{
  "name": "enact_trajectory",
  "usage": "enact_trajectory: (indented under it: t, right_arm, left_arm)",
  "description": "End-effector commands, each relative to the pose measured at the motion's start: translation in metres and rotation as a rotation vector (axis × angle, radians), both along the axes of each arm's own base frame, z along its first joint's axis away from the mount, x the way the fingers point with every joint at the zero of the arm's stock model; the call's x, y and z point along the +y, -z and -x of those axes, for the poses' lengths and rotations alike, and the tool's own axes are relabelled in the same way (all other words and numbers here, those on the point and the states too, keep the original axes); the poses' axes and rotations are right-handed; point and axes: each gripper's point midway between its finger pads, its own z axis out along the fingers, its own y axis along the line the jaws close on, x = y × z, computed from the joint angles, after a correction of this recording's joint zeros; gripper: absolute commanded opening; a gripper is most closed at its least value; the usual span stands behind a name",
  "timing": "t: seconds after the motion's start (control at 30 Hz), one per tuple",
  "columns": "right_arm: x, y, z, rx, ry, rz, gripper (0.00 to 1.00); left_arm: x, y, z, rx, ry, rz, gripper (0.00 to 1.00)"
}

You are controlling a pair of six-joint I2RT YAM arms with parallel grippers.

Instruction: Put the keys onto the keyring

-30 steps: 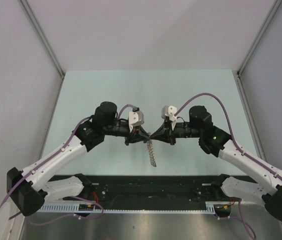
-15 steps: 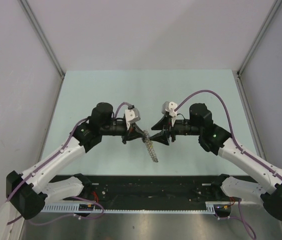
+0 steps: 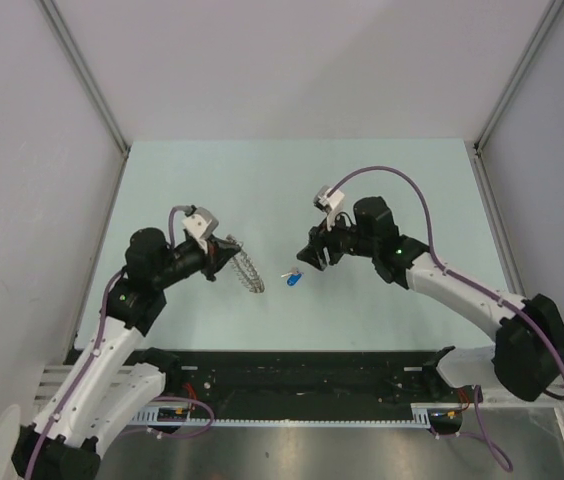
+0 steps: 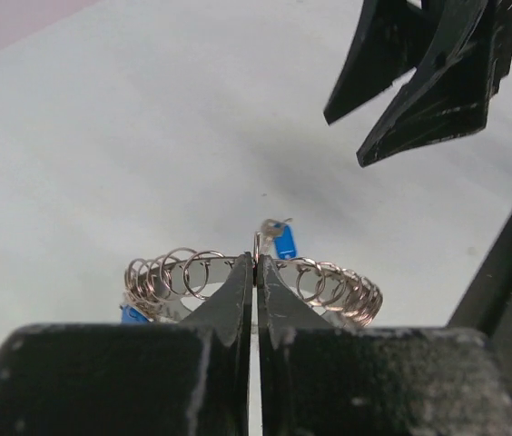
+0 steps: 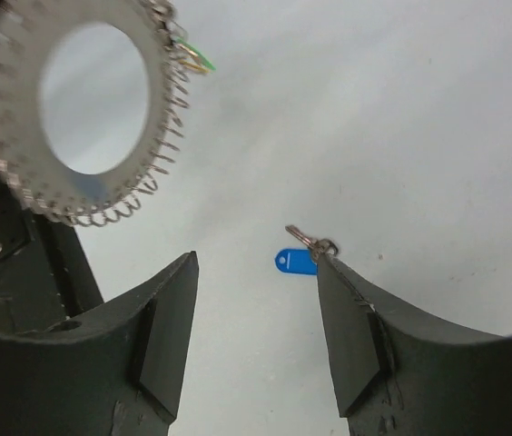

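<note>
My left gripper [image 3: 228, 252] is shut on the keyring [image 3: 246, 267], a flat silver ring edged with wire coils, held on edge above the table. In the left wrist view the jaws [image 4: 256, 265] pinch the keyring's [image 4: 338, 283] near rim, and a blue tag [image 4: 132, 315] shows at its left. The right wrist view shows the keyring [image 5: 20, 173] at top left with green and yellow tags [image 5: 192, 60] on it. One of the keys, with a blue head [image 3: 291, 279], lies loose on the table. My right gripper [image 3: 305, 264] is open above it; the blue key [image 5: 296, 260] sits by the right fingertip [image 5: 329, 272].
The pale green table [image 3: 292, 180] is walled by grey panels at the back and both sides. A black rail [image 3: 292, 372] runs along the near edge between the arm bases.
The two grippers have parted. My left arm has drawn back to the left with the keyring. My right gripper has opened, and the blue key now lies on the table.
</note>
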Motion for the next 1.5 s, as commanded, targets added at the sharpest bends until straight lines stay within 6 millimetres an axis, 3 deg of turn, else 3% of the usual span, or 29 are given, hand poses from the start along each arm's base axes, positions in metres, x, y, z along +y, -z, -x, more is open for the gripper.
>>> enact_trajectory:
  t: [0.0,0.2,0.37,0.53,0.77,1.1,1.47]
  right_arm:
    - [0.008,0.024,-0.025,0.022,0.055,0.044,0.59]
    - [0.011,0.083,-0.038,-0.025,0.059,0.228,0.53]
    - [0.012,0.112,-0.041,-0.074,0.031,0.366,0.45]
    - [0.011,0.134,-0.042,-0.103,0.013,0.468,0.44]
    - [0.016,0.148,-0.047,-0.145,0.003,0.543,0.4]
    - [0.016,0.166,-0.039,-0.122,-0.041,0.609,0.28]
    - [0.019,0.175,-0.04,-0.119,-0.053,0.623,0.25]
  left_arm:
    - [0.026,-0.014,-0.014,-0.095,-0.153,0.017,0.0]
    - [0.052,-0.008,-0.025,-0.116,-0.302,-0.025,0.01]
    - [0.07,-0.005,-0.031,-0.119,-0.402,-0.05,0.01]
    - [0.077,-0.007,-0.031,-0.127,-0.441,-0.05,0.0]
    - [0.078,-0.007,-0.03,-0.128,-0.444,-0.043,0.0]
    - [0.079,-0.007,-0.03,-0.13,-0.452,-0.042,0.0]
    - [0.079,-0.007,-0.029,-0.128,-0.45,-0.043,0.01]
